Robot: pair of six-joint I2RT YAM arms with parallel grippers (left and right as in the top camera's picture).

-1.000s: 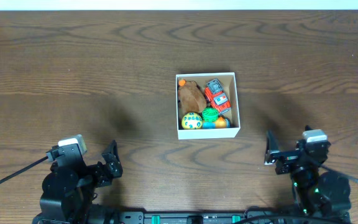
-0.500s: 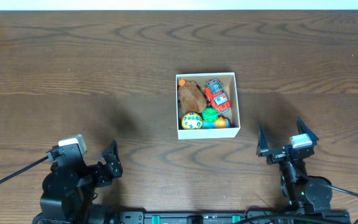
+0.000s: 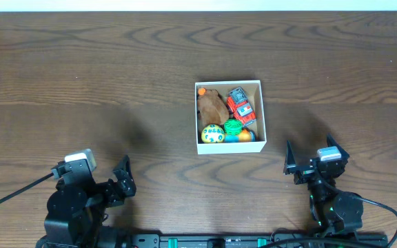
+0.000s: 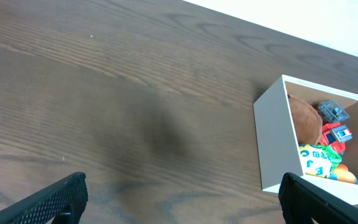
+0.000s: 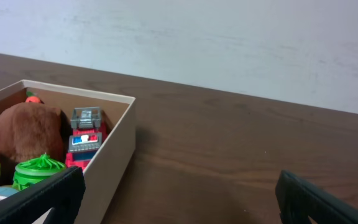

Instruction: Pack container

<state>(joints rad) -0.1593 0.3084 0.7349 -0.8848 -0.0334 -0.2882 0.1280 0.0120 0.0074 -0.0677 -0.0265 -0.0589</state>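
Left arm [image 3: 74,207], near-left corner of tabletop [image 3: 116,83]: black, bulky rounded housings; pale grey-white left block [image 3: 79,160] on top; thin black left cable [image 3: 9,196] trailing to the left edge.
Right arm [image 3: 336,210], near-right corner: black, slimmer; matching right block [image 3: 329,154]; black right cable [image 3: 383,205].
Fingers [image 4: 55,198]: matte black, finely pebbled, tapered.

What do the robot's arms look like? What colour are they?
Both arms are mostly black and chunky. The left arm and the right arm each have a small pale grey block on top near the wrist. The fingers are black too, with a rough, grainy surface. A thin black cable runs off from each arm.
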